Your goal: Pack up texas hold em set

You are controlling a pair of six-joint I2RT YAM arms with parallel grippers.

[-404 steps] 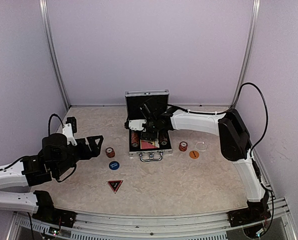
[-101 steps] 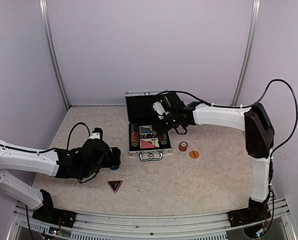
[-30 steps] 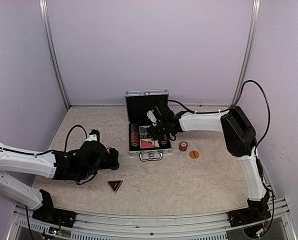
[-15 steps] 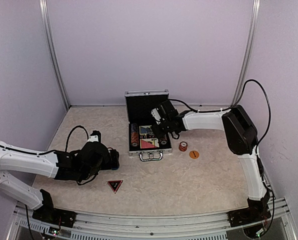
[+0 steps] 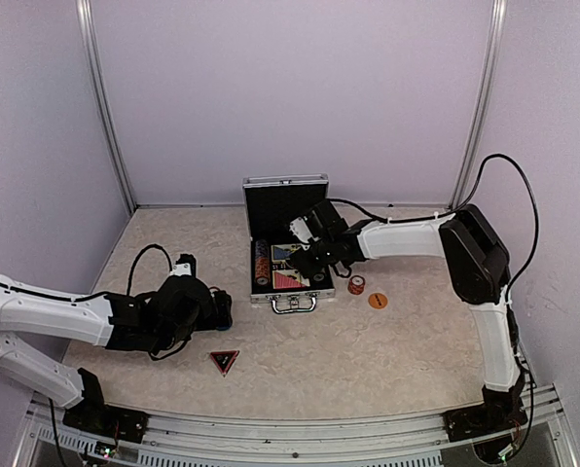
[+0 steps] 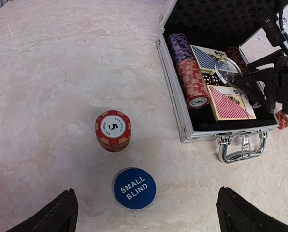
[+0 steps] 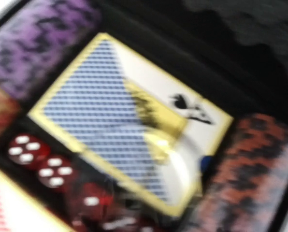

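The silver case (image 5: 288, 288) lies open with its lid up and shows again in the left wrist view (image 6: 174, 92). It holds purple and orange-red chip rows, a blue deck (image 7: 110, 121), a red deck (image 6: 229, 101) and red dice (image 7: 35, 159). My right gripper (image 5: 306, 255) is low inside the case, over the blue deck, shut on a clear round button (image 6: 226, 71). My left gripper (image 5: 218, 309) is wide open above a blue SMALL BLIND button (image 6: 134, 188) and an orange-red chip stack (image 6: 113, 130). The right wrist view is blurred.
A red triangle (image 5: 224, 362) lies near the front left. Another small chip stack (image 5: 356, 284) and an orange round button (image 5: 378, 301) lie right of the case. The case handle (image 6: 240, 146) points toward me.
The clear button has left the table beside the case and is at my right gripper, which has dipped into the case. My left gripper reached over the blue button and now holds still.
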